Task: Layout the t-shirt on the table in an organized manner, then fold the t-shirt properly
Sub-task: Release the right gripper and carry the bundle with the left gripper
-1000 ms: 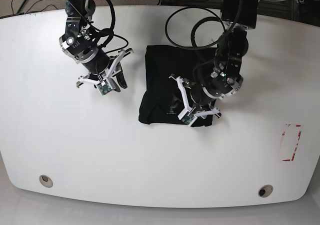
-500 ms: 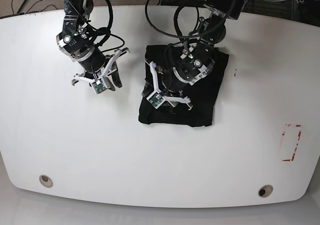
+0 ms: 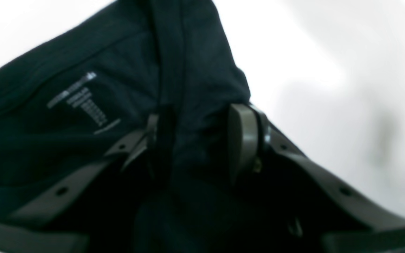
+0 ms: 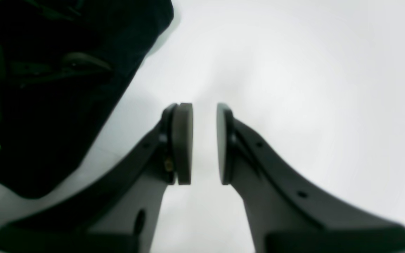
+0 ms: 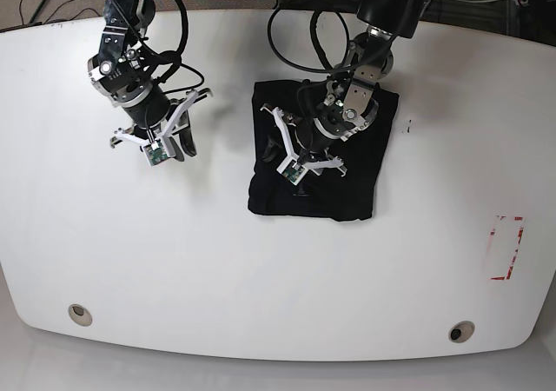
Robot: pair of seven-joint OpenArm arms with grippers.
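Having swung toward the other arm across the black t-shirt (image 5: pixel 317 152), left gripper (image 3: pixel 192 140) is pinching a fabric fold lengthwise; right gripper (image 4: pixel 204 142), nearly closed and empty, is hovering well apart over the table (image 5: pixel 174 261)

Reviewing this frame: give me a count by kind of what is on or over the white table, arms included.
Black folded fabric t-shirt: 1
Robot grippers, left gripper and right gripper: 2
Round grommet holes in the white glossy table, one and another: 2
Red-outlined rectangle mark: 1
Total: 6
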